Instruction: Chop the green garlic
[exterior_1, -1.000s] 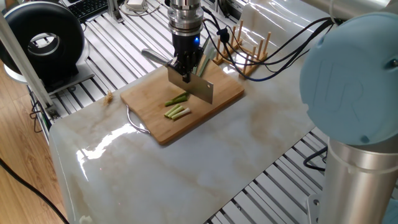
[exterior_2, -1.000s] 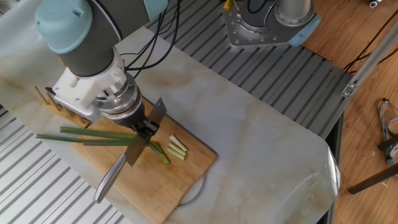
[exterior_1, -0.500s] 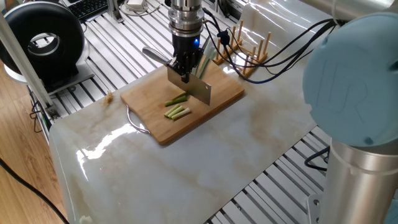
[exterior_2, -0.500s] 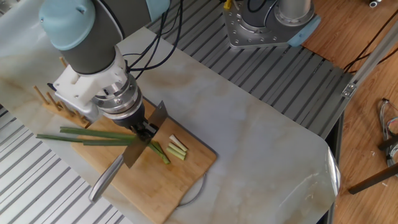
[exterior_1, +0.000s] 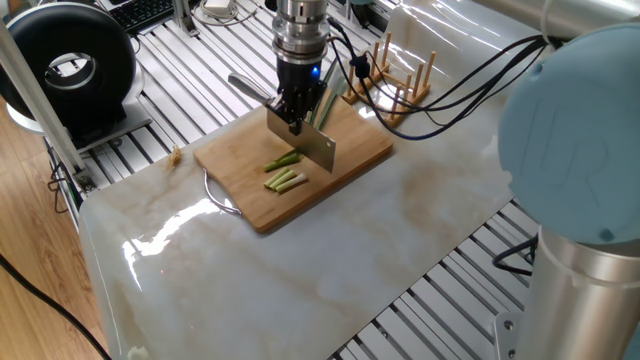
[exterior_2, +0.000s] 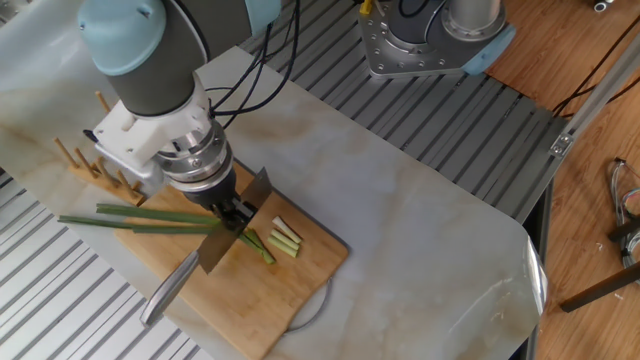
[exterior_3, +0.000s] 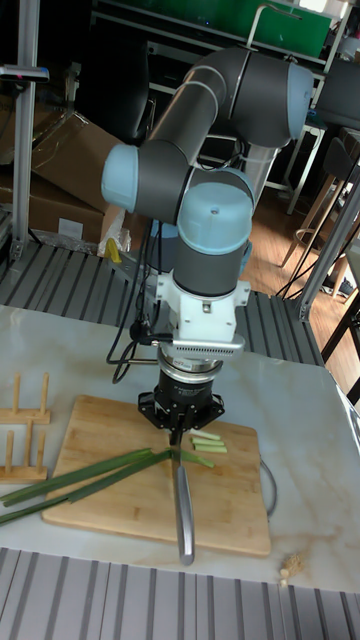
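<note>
Pincer (exterior_1: 291, 118) clenched on a knife (exterior_2: 205, 262) over the green garlic (exterior_2: 150, 218) on a cutting board (exterior_1: 240, 165).

One knife is held blade-down above the single wooden board on the marble worktop (exterior_1: 300, 270). About three long stalks of green garlic lie across the board, their dark leaves reaching past its edge in the tall fixed view. Three short pale pieces (exterior_2: 285, 238) sit side by side just beside the blade. One wooden peg rack (exterior_1: 400, 80) stands behind the board.

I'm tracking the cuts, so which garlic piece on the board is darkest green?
The piece nearest the knife: it is darker green and lies angled, while the pale pieces sit side by side farther from the blade.
</note>
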